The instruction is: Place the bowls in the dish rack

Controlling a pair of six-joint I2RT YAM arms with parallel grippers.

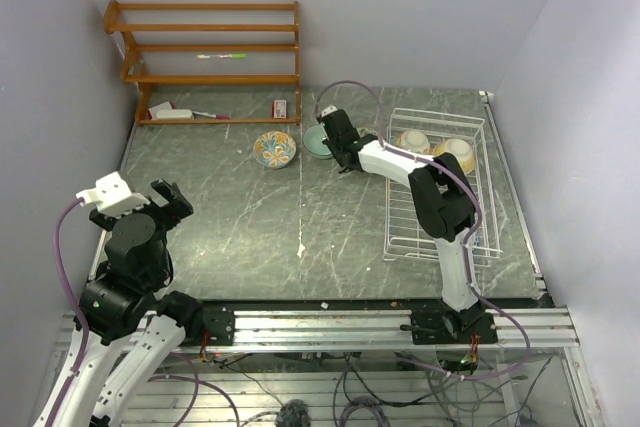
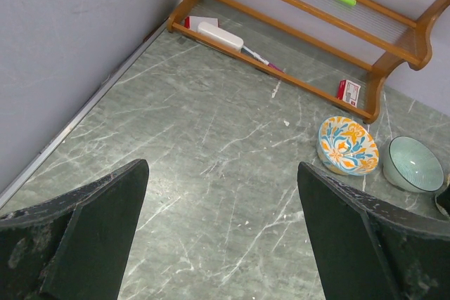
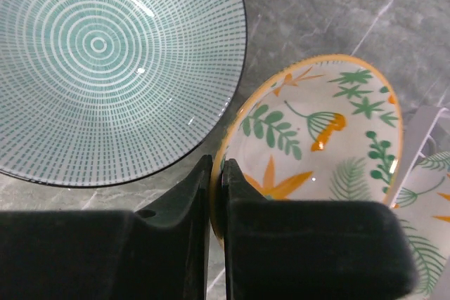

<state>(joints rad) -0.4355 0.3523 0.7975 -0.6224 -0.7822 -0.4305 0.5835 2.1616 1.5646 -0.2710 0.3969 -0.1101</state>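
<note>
My right gripper (image 3: 216, 163) is shut on the yellow rim of a painted bowl (image 3: 316, 131) with green leaves and orange flowers. In the top view that gripper (image 1: 345, 155) is just left of the white wire dish rack (image 1: 480, 237), and the arm hides the held bowl. The pale teal bowl (image 3: 105, 61) sits on the table right beside it (image 1: 316, 141). A yellow, orange and blue painted bowl (image 1: 274, 148) lies further left and also shows in the left wrist view (image 2: 347, 145). Two bowls (image 1: 412, 140) (image 1: 456, 154) lie upside down in the rack. My left gripper (image 2: 222, 173) is open and empty, at the near left (image 1: 172, 199).
A wooden shelf unit (image 1: 210, 47) stands at the back left against the wall, holding a marker, a white box and a small red card. Purple walls close in the left, back and right. The rack's white wire corner (image 3: 429, 121) is close to the held bowl.
</note>
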